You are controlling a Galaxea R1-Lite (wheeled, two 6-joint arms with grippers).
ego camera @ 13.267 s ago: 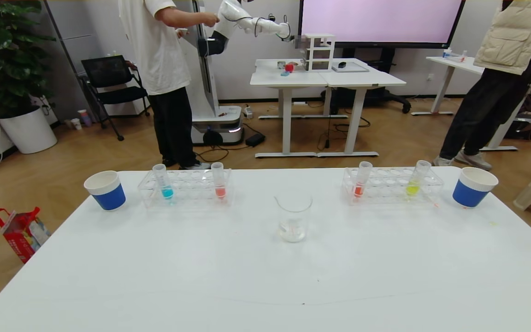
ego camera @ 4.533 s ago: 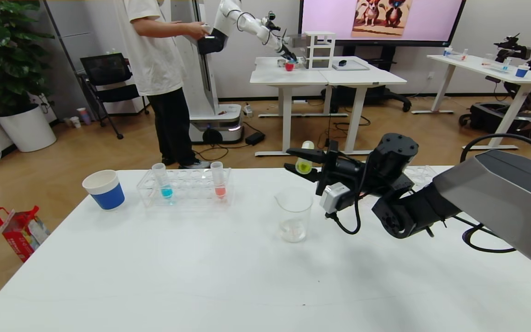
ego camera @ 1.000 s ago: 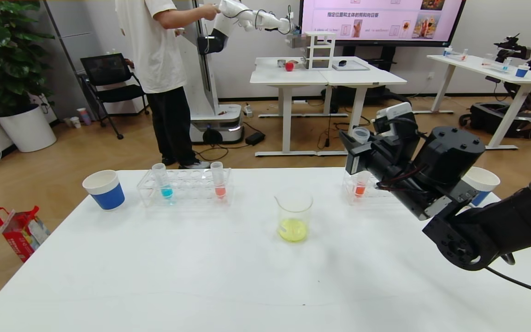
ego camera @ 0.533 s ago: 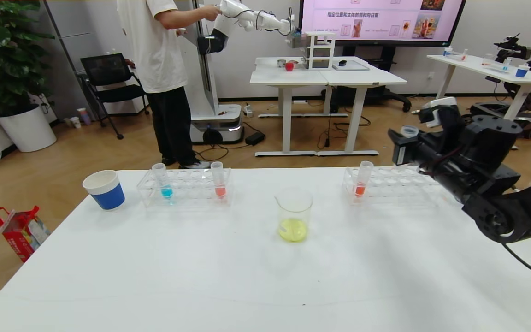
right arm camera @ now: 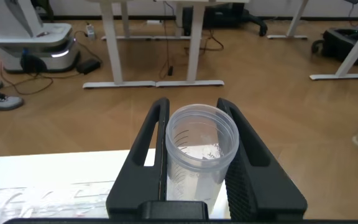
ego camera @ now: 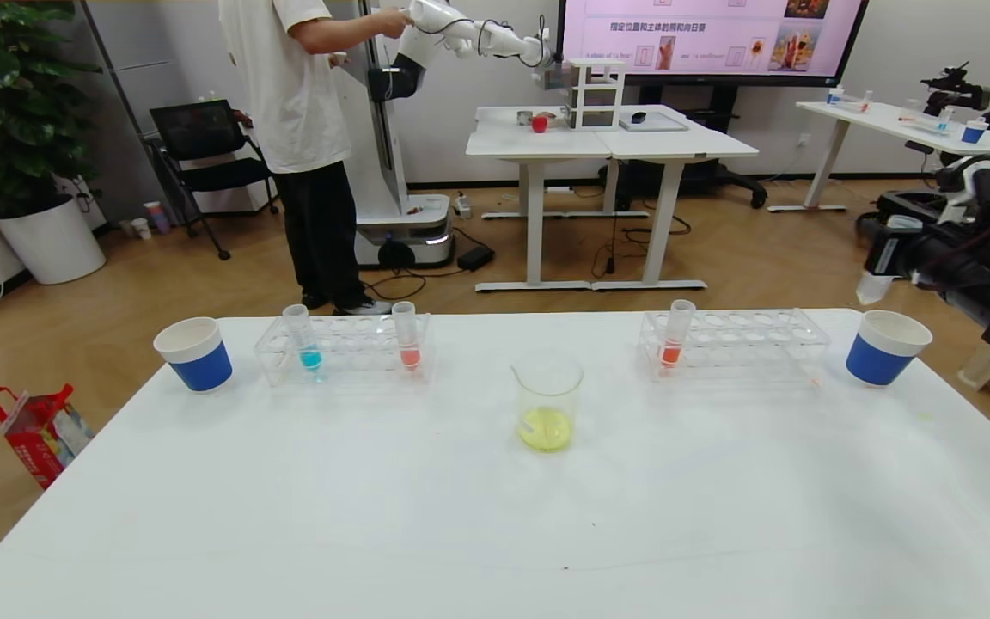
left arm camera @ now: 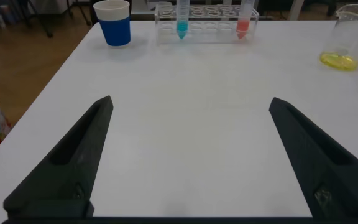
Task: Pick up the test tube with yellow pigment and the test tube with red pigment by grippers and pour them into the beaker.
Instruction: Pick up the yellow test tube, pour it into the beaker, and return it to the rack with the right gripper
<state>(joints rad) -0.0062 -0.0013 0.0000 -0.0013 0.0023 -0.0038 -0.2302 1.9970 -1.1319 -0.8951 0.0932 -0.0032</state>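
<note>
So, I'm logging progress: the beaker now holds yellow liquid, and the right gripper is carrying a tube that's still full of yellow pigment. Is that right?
Not quite. The beaker does hold yellow liquid, and the right gripper does grip the test tube, but the right wrist view looks straight into the tube and shows it clear, with no yellow pigment inside. In the head view it hangs above the paper cup on the right.

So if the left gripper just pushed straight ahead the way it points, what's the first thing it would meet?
Probably the rack at the table's far edge, holding the blue tube and a red tube. The left gripper is open over bare table. Depth is unclear; the beaker stands off to the side.
</note>
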